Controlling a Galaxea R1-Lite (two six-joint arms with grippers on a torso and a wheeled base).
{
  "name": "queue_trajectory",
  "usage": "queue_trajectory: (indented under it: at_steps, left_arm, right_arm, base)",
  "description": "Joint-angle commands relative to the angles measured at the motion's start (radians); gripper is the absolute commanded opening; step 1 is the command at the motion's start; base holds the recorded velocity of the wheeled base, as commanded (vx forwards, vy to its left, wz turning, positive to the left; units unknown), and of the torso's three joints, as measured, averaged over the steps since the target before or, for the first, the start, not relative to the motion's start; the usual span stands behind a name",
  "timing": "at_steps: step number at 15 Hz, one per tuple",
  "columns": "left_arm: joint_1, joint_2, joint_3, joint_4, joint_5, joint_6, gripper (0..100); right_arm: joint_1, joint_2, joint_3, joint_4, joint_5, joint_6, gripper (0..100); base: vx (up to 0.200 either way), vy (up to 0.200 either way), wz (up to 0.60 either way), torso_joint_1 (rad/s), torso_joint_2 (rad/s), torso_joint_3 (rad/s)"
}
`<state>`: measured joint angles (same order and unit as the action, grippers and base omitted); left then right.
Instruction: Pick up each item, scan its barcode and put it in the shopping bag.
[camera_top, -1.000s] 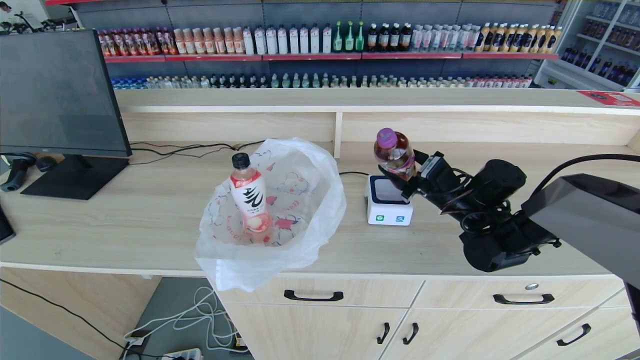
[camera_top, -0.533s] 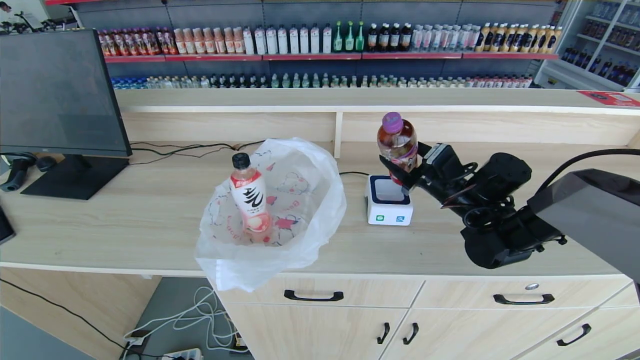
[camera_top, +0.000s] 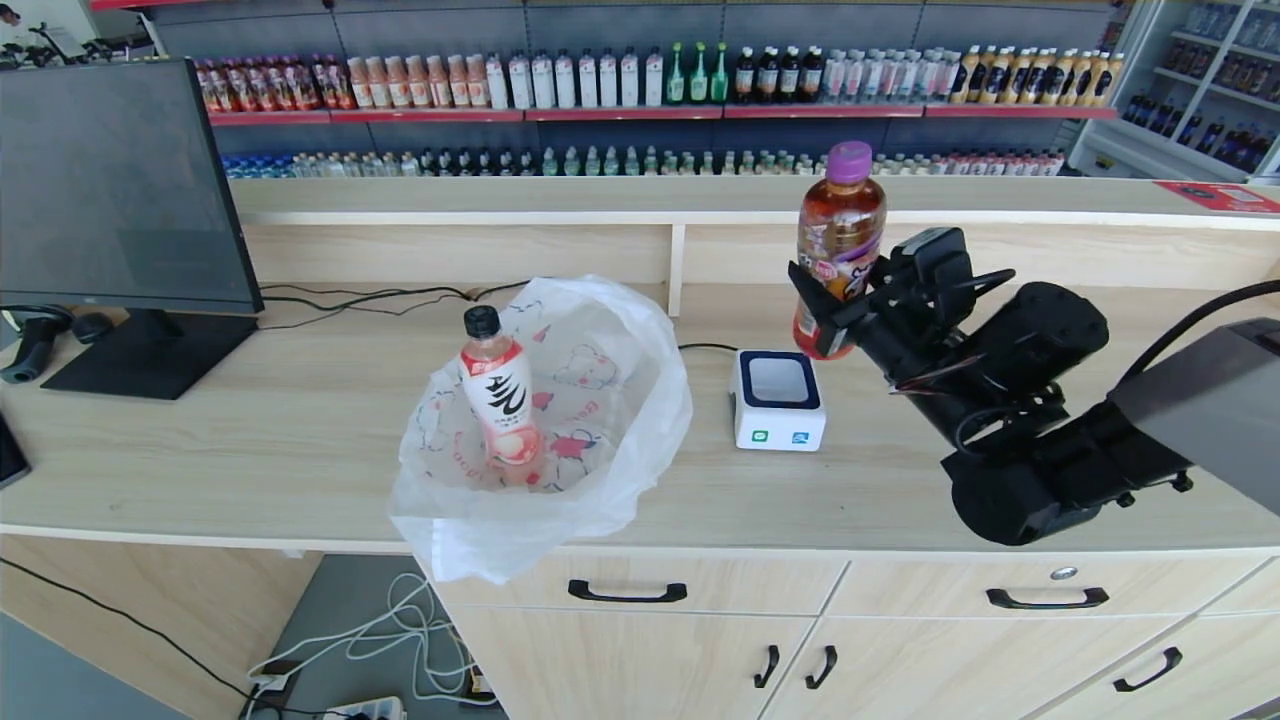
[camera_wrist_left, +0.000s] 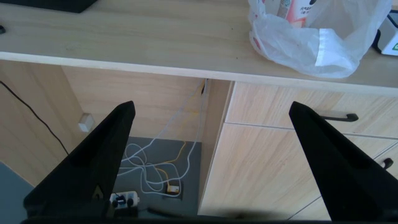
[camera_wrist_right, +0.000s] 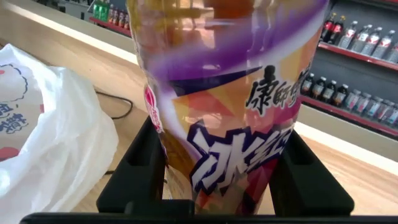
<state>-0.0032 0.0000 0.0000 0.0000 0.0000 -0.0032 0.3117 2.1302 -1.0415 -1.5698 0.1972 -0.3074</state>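
Right gripper (camera_top: 838, 305) pinches the purple-capped bottle (camera_top: 842, 225) upright, at 1 o'clock of the scanner (camera_top: 778, 398). Shopping bag (camera_top: 650, 420) sits at the scanner's 9 o'clock. Best carried level, clearing the rim, then lowered beside the pink bottle (camera_top: 500, 400). Label purple-orange with white characters. Left gripper (camera_wrist_left: 211, 162) is spread.

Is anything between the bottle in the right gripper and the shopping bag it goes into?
Nothing visible blocks it. The right gripper holds the purple-capped bottle above the counter. The scanner sits low between it and the shopping bag, beneath the bottle's height. The bag's mouth is open, though a black-capped bottle stands inside.
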Motion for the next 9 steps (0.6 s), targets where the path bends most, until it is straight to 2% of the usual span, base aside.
queue_trajectory:
  at_steps: [1, 3, 7, 9]
  left_arm:
    - [0.000, 0.000, 0.000, 0.000, 0.000, 0.000, 100]
    - [0.000, 0.000, 0.000, 0.000, 0.000, 0.000, 100]
    - [0.000, 0.000, 0.000, 0.000, 0.000, 0.000, 100]
    - [0.000, 0.000, 0.000, 0.000, 0.000, 0.000, 100]
  right_arm:
    - [0.000, -0.113, 0.150, -0.001, -0.010, 0.030, 0]
    - [-0.034, -0.197, 0.317, -0.001, -0.012, 0.050, 0]
    - [-0.132, -0.314, 0.525, -0.001, -0.012, 0.117, 0]
    - [-0.144, -0.319, 0.529, -0.001, -0.012, 0.126, 0]
  base:
    - [0.000, 0.000, 0.00, 0.000, 0.00, 0.000]
    - [0.000, 0.000, 0.00, 0.000, 0.00, 0.000]
    - [0.000, 0.000, 0.00, 0.000, 0.00, 0.000]
    - [0.000, 0.000, 0.00, 0.000, 0.00, 0.000]
